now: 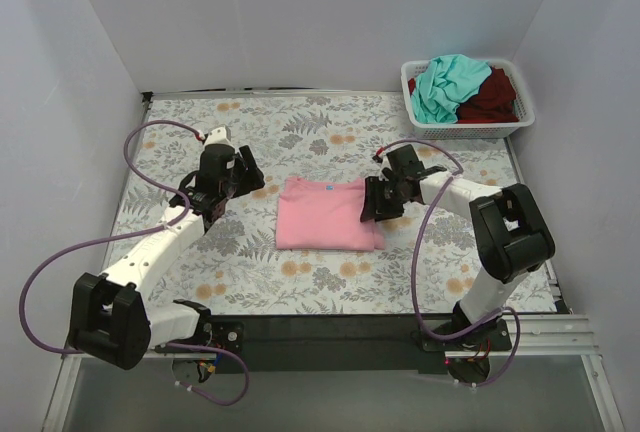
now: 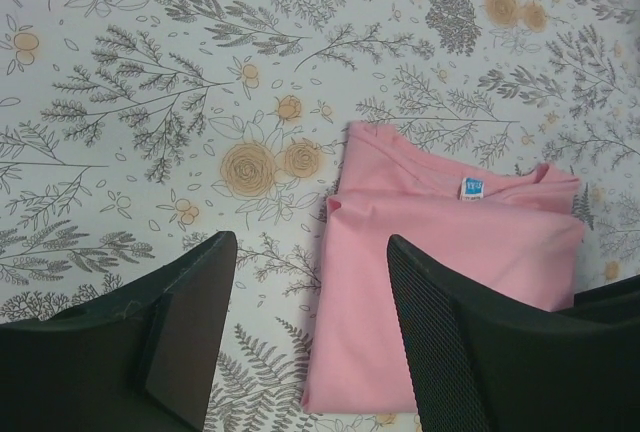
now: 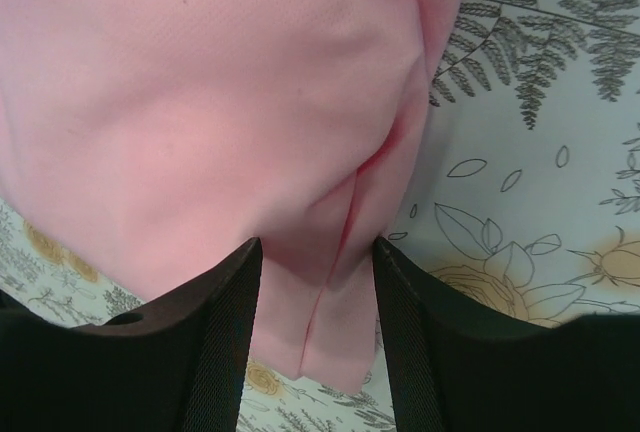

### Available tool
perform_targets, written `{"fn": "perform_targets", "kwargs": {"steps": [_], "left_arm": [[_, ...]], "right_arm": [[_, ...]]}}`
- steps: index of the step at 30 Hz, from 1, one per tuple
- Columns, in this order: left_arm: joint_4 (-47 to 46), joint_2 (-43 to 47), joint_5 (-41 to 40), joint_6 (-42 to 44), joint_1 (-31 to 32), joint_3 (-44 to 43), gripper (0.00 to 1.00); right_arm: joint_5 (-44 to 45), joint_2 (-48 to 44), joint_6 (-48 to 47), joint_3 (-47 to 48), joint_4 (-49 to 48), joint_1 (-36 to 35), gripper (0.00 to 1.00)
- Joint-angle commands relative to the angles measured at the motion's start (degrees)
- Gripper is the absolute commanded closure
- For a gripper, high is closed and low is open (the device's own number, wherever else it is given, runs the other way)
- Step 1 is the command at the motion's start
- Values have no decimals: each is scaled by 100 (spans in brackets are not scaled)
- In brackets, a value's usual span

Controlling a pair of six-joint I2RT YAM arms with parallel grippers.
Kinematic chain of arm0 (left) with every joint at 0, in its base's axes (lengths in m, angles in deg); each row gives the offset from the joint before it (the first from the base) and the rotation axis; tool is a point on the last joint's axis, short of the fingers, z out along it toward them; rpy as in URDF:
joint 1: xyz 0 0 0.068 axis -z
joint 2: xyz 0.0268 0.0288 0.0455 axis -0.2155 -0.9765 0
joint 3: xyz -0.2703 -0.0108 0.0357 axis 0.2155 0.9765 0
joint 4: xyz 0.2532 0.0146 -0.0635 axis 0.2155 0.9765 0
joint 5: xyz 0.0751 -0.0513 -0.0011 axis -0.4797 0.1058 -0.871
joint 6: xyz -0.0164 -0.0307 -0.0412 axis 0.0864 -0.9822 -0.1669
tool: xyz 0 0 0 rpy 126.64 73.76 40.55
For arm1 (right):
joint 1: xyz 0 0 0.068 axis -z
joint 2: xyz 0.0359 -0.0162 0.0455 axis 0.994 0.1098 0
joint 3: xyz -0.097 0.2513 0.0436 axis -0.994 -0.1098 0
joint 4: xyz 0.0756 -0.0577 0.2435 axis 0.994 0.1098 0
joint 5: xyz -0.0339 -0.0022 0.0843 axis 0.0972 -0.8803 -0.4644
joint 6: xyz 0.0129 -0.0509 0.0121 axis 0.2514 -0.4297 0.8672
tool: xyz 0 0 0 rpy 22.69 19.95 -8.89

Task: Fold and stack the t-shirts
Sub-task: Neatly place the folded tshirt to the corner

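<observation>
The light pink t-shirt lies folded in a rough square in the middle of the table. It also shows in the left wrist view, its blue neck label up, and in the right wrist view. My left gripper is open and empty, just left of the shirt. My right gripper is at the shirt's right edge, jaws partly apart with a creased fold of pink cloth between them. The teal t-shirt and the dark red t-shirt lie crumpled in the basket.
The white slatted basket stands at the far right corner of the floral tablecloth. White walls close in the back and both sides. Purple cables loop from both arms.
</observation>
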Motion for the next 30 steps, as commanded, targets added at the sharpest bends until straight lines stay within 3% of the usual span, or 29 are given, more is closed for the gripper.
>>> {"fn": "perform_targets", "kwargs": {"steps": [1,3,9,15,19,20,21,22,27,30], "left_arm": [[20,63,-267,159,-24,-11,40],[20,72,-285,168,-24,-11,40],[46,107,-320,185,-24,-2,40],[64,63,-338,194,-24,-20,41],[55,46,-408,194,-24,6,41],[55,46,-417,194,-24,33,41],[55,37,-408,185,-24,50,41],[55,37,-382,185,-24,59,41],[55,54,-338,203,-24,33,41],[46,98,-338,203,-24,42,41]], "right_arm": [[306,195,-66,353,268,-189,45],[490,292,-101,397,374,-251,49],[1237,433,-785,529,909,-138,99],[3061,389,-2120,915,1578,651,99],[4689,608,-2054,1223,1684,1443,99],[5205,652,-1930,1310,1692,1593,94],[5263,731,-1720,1398,1719,1882,72],[5229,775,-1492,1643,1780,2006,66],[5018,575,-1314,2102,2158,1973,55],[4263,110,-1332,1971,2158,1658,53]]}}
